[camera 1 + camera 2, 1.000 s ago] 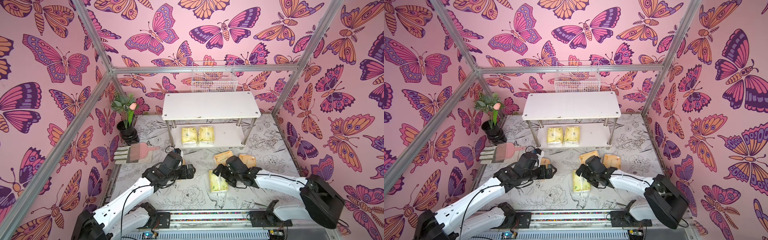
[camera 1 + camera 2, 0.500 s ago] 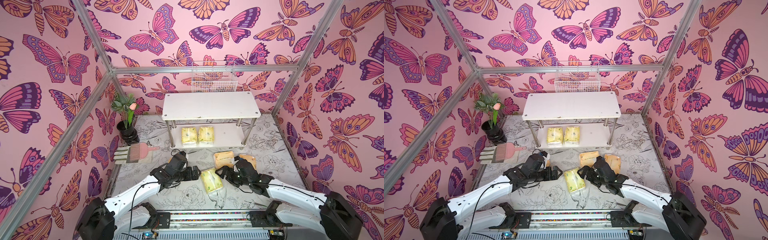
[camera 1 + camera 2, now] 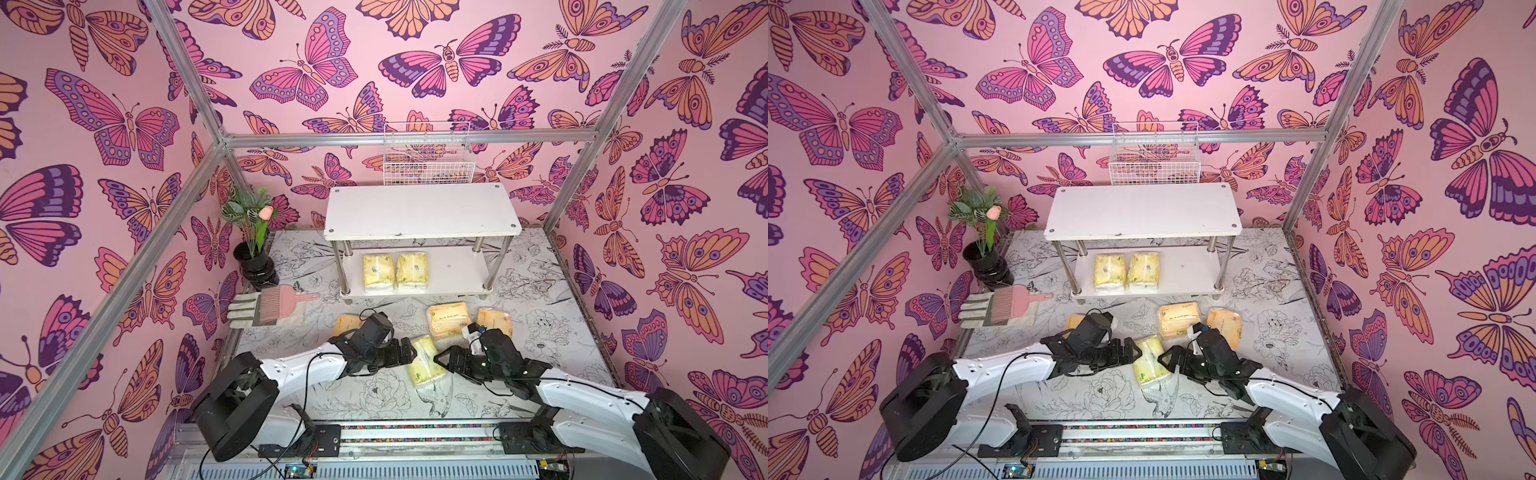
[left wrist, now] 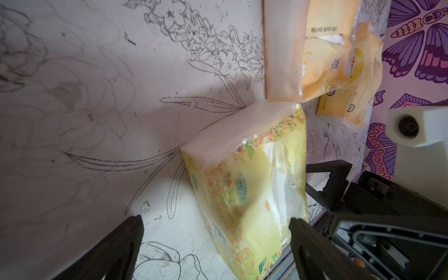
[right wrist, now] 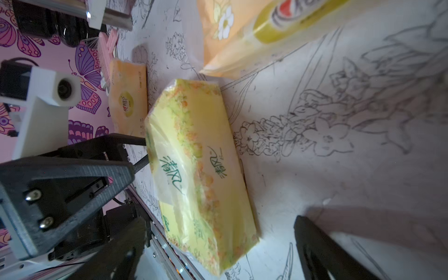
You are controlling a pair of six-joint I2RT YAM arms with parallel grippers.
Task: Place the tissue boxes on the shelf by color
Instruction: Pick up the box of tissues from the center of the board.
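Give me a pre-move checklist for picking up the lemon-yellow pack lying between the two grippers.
1. Left gripper open: ok.
2. Right gripper open: ok.
3. Lemon pack free on the table, held by neither gripper: ok.
4. Bare room on the shelf, lower tier, beside the two shelved lemon packs: ok.
5. Only one arm at the pack: not ok; both grippers sit at it, on opposite sides.
6. Pack clear of the nearest orange pack: cannot tell; their corners meet or nearly so.

Green "清风" printed 2x on pale-yellow tissue pack [image 5: 201, 174]; orange pack [image 5: 128, 97] print unreadable.
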